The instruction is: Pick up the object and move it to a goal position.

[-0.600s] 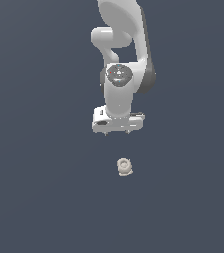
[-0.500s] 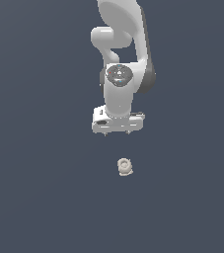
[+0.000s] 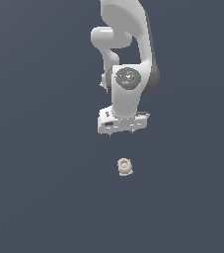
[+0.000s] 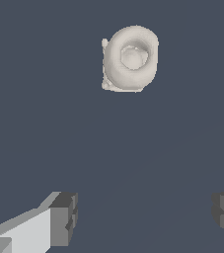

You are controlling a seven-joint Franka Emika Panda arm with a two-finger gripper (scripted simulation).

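1. Gripper (image 3: 122,132): our jaws spread wide, holding nothing.
2. Object (image 4: 130,59): below and ahead of the gripper, apart from it.
3. Step: approach; next we centre over it, descend, clamp.

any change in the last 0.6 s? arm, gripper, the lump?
The arm shifted slightly. In the exterior view the gripper hangs slightly further right, above the beige object, apart from it. The object lies where it did. The wrist view shows the fingers spread wide with nothing between them, so no grasp yet.
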